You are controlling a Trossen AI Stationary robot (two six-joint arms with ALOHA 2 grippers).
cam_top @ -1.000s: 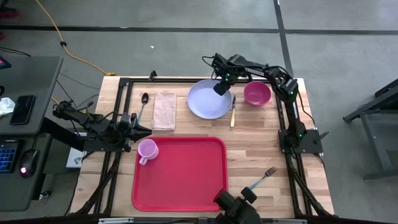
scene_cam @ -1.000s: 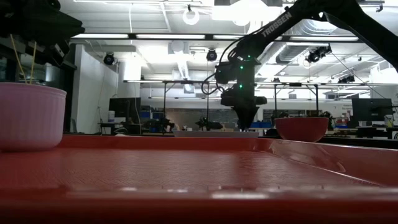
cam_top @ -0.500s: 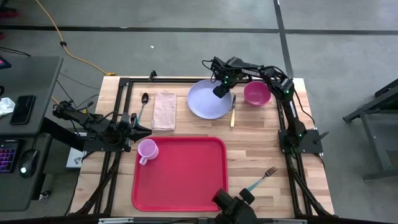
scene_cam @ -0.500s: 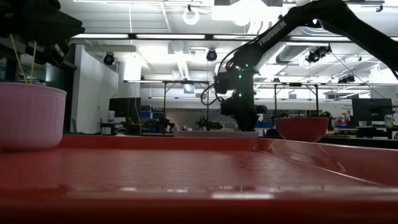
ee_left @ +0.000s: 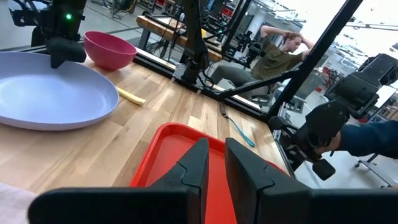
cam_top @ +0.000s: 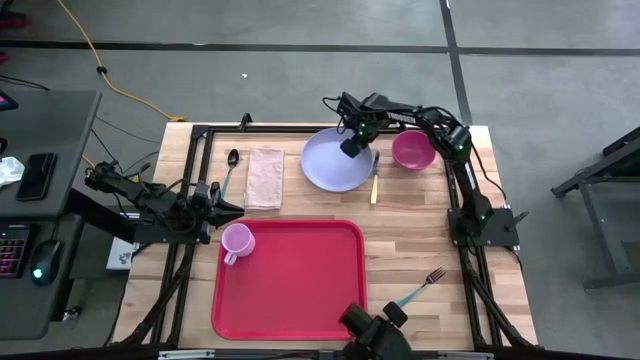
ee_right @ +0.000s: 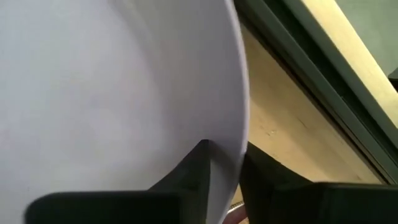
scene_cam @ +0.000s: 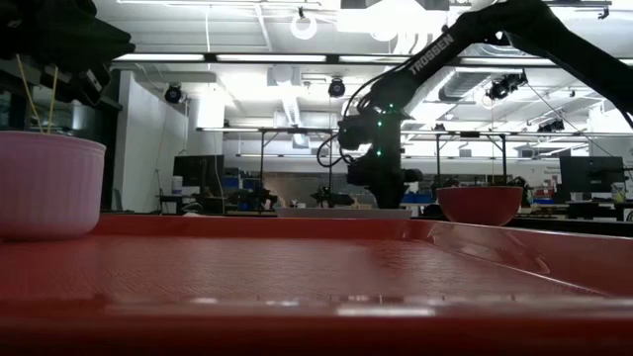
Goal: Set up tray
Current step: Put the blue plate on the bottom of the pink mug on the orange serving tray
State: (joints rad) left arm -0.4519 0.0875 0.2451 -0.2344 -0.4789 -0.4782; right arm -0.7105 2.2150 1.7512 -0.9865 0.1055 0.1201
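Observation:
The red tray (cam_top: 300, 290) lies at the table's near middle, with a pink cup (cam_top: 236, 241) standing in its far left corner. A lavender plate (cam_top: 332, 162) lies flat on the wood beyond the tray. My right gripper (cam_top: 352, 146) points down at the plate's far right rim and is shut on it. My left gripper (cam_top: 232, 206) waits level at the tray's far left corner, above the cup, its fingers (ee_left: 199, 165) a narrow gap apart with nothing between them. My right gripper pinches the plate's rim (ee_right: 229, 163) at its far right side. One finger (ee_right: 194, 167) is over the plate's inner surface and the other (ee_right: 264, 177) outside the rim. The fingers come from above, pointing down. The plate lies flat on the table (scene_cam: 341, 212).
A pink bowl (cam_top: 413, 150) stands right of the plate, with a knife (cam_top: 374, 180) between them. A spoon (cam_top: 231, 165) and a folded napkin (cam_top: 265, 178) lie left of the plate. A fork (cam_top: 420, 288) lies right of the tray. A person (ee_left: 273, 56) sits beyond the table.
My right gripper has sunk from just above the plate down onto its far right rim. The plate has stayed where it was.

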